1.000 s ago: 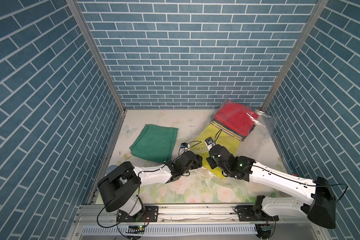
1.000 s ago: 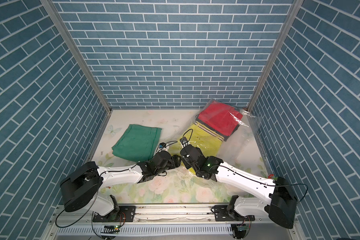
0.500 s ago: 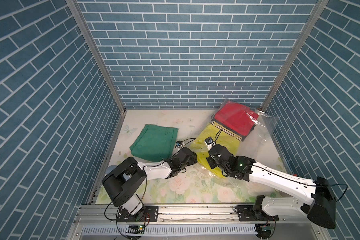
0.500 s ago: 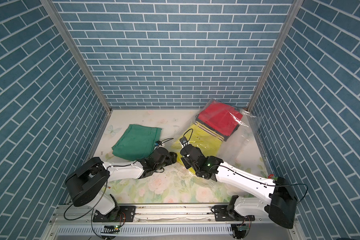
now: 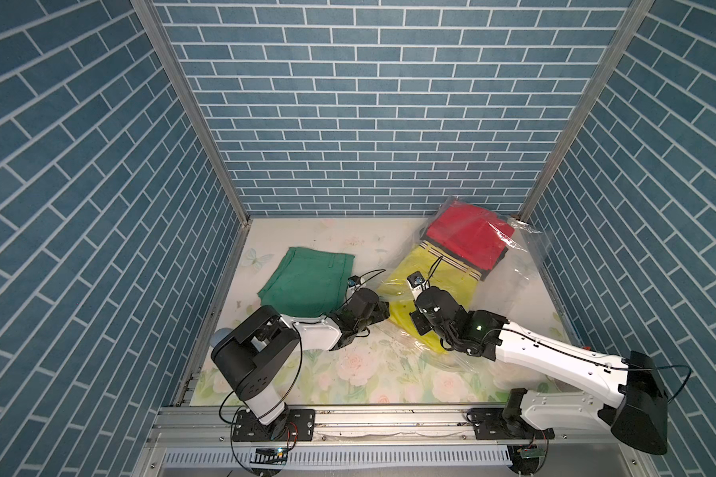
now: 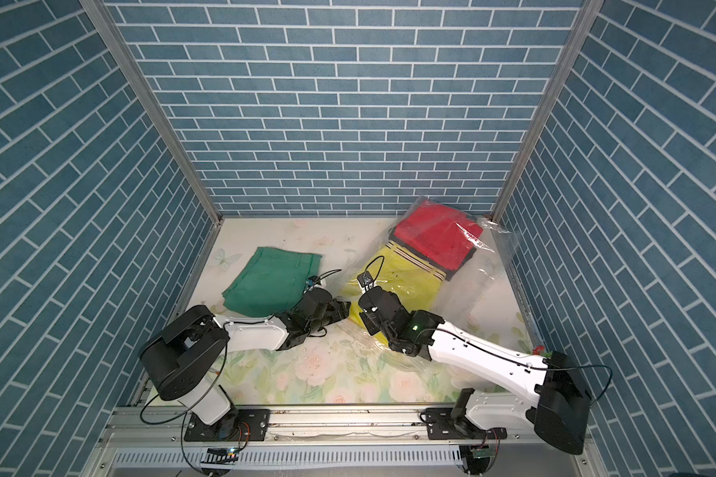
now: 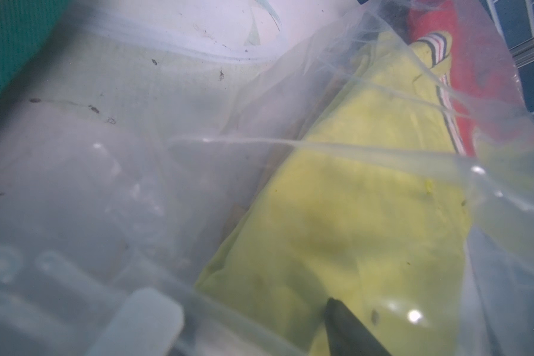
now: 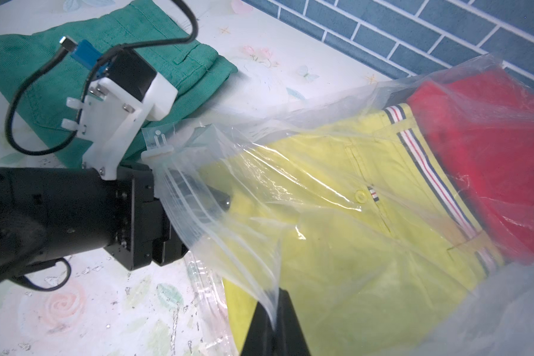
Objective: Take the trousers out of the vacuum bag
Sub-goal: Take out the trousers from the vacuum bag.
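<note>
Right arm props the bag mouth, left arm reaching in for the yellow pair

Right gripper (image 8: pixel 273 320), bottom centre of its wrist frame, has its jaws shut tight on the top film of the vacuum bag (image 8: pixel 244 197), tenting it up. Left gripper (image 8: pixel 195 215) has its jaws apart, poking inside the opening at the near edge of the yellow trousers (image 8: pixel 352 246), nothing pinched yet. I'd keep the film lifted, go deep enough to bite cloth only, then pull toward the green trousers (image 5: pixel 306 281), already out, left of centre. Red trousers (image 5: pixel 468 239) sit in the bag, upper right
</note>
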Controlling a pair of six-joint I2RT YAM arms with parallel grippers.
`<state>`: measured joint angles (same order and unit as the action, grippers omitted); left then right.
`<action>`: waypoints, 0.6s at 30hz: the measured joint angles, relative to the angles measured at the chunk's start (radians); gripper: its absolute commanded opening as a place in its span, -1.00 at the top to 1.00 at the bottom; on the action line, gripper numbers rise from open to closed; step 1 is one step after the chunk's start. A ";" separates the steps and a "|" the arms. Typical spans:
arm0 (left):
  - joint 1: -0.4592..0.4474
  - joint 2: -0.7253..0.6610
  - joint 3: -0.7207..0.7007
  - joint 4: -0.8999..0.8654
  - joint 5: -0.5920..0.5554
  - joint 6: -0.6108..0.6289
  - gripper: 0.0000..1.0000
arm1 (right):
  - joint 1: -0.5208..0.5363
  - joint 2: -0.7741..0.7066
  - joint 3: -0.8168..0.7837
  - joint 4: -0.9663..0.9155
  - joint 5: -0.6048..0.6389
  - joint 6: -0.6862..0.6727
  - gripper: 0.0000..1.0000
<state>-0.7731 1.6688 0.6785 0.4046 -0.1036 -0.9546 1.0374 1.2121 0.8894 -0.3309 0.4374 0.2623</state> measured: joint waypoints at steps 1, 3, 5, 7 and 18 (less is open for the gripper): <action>0.003 0.006 0.000 0.012 0.001 0.002 -0.35 | 0.000 0.000 0.000 0.002 0.000 0.001 0.92; 0.012 0.023 0.000 0.043 0.006 0.003 -0.32 | 0.000 0.000 -0.001 0.002 -0.001 0.003 0.92; 0.019 0.044 0.000 0.077 0.019 0.003 -0.28 | 0.000 0.000 -0.001 0.003 -0.001 0.003 0.92; 0.026 0.061 -0.005 0.114 0.035 0.002 -0.24 | 0.000 0.000 -0.002 0.003 -0.001 0.003 0.93; 0.040 0.024 -0.049 0.211 0.126 -0.006 -0.09 | 0.000 0.000 -0.020 0.013 -0.008 0.004 0.93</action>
<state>-0.7326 1.6928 0.6292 0.6155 0.0219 -0.9607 1.0374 1.2121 0.8692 -0.3180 0.4290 0.2661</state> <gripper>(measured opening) 0.547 0.061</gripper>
